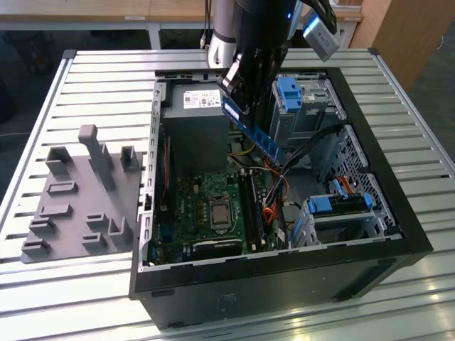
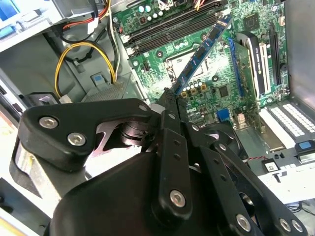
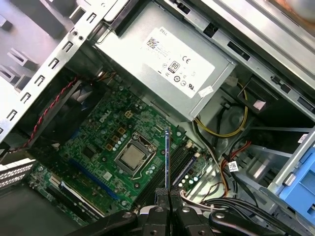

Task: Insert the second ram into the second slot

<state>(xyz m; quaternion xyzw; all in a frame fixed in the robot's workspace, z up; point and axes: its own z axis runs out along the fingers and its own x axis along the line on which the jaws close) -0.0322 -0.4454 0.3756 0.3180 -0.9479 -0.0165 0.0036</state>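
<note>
Second ram (image 1: 257,136), pinched in the gripper (image 1: 233,96), upper centre of the exterior view.
We hold it tilted, clear above the memory slots (image 1: 252,202); we judge good seating needs the stick level, parallel to its slot, pressed evenly.

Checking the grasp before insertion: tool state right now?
Tool: shut on the ram stick, held over the motherboard, not yet in a slot.

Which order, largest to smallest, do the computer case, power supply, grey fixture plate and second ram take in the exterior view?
1. computer case
2. grey fixture plate
3. power supply
4. second ram, clearly the smallest, though it is raised above the motherboard and may look larger than it is.
</note>
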